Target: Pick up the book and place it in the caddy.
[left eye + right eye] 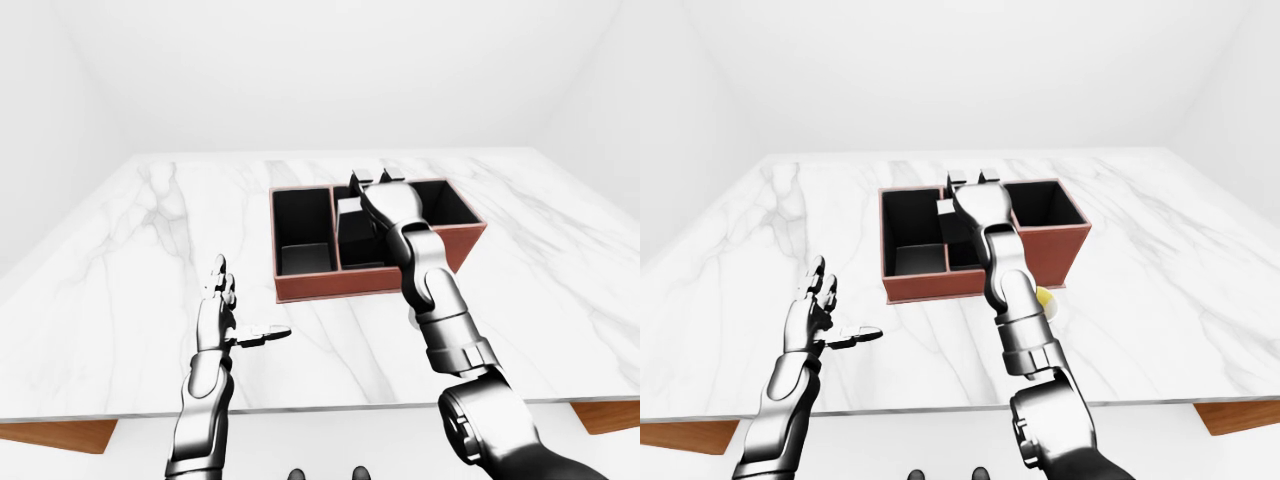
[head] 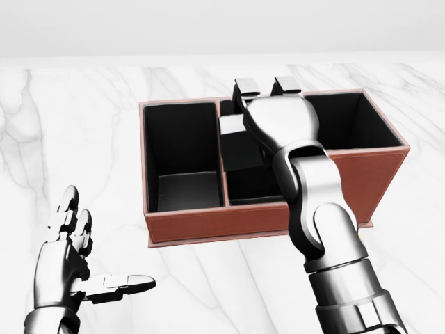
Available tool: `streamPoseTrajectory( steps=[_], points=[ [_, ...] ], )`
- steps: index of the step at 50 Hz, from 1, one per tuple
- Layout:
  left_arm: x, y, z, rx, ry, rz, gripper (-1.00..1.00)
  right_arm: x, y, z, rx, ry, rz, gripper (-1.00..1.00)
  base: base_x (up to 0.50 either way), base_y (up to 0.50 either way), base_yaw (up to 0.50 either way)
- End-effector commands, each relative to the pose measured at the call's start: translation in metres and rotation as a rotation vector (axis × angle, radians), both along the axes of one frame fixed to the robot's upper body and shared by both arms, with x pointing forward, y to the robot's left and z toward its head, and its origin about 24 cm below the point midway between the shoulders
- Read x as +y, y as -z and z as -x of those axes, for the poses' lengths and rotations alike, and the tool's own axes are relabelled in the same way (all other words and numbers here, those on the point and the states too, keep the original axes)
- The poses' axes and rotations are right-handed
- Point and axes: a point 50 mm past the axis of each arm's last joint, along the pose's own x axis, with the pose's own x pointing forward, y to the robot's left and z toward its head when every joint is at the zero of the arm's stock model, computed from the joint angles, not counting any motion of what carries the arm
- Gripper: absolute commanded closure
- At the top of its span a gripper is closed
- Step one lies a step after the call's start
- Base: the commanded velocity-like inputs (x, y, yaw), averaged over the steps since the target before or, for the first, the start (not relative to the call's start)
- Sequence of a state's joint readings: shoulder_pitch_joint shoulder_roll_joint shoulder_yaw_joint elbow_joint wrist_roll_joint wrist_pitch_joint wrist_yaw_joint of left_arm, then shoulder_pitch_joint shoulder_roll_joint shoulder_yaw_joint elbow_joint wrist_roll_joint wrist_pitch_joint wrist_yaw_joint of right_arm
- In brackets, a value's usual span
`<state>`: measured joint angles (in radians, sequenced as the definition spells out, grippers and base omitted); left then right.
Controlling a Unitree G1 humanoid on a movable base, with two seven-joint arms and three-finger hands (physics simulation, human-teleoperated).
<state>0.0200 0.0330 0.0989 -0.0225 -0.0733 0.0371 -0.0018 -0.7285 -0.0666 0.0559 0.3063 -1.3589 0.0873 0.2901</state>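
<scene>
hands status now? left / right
Left hand: open, empty, above the table.
Right hand: over the caddy middle compartment, on a dark book; fingers hidden, grip cannot be told.

r hand [image 2: 268,104] fills caddy [image 2: 208,226] mid slot; slot to its left open, tabletop [image 2: 83,125] beyond bare.

I get bright, even, diffuse light in all three views, with no single lamp I can place. The white walls wash out toward 12 o'clock, nearly featureless. The marble table [image 1: 120,260] is pale and low in contrast, without hard glare. Shadows are faint; only the caddy [image 2: 264,221] goes deep black inside its compartments, hiding detail there. Soft highlights run along the right hand [image 2: 281,122] and the left hand [image 2: 66,268]. Everything renders sharp to the edges, with no blur or bending.
</scene>
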Motion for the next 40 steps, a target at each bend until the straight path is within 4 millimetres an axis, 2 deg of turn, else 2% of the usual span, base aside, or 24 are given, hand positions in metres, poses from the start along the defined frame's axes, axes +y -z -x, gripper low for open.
streamPoseTrajectory(
  steps=[1,26,40],
  points=[
    [0.000,0.000,0.000,0.000,0.000,0.000,-1.00,-0.004,-0.004,0.000,-0.053,0.031,0.053,1.00,0.00,0.00,0.00],
    [-0.002,0.002,-0.001,0.000,0.001,-0.001,-1.00,-0.006,-0.008,-0.006,-0.081,0.046,0.063,1.00,0.00,0.00,0.00],
    [0.000,0.003,-0.001,0.000,0.001,-0.001,-1.00,-0.010,0.007,-0.017,-0.065,0.052,0.014,1.00,0.00,0.00,0.00]
  ],
)
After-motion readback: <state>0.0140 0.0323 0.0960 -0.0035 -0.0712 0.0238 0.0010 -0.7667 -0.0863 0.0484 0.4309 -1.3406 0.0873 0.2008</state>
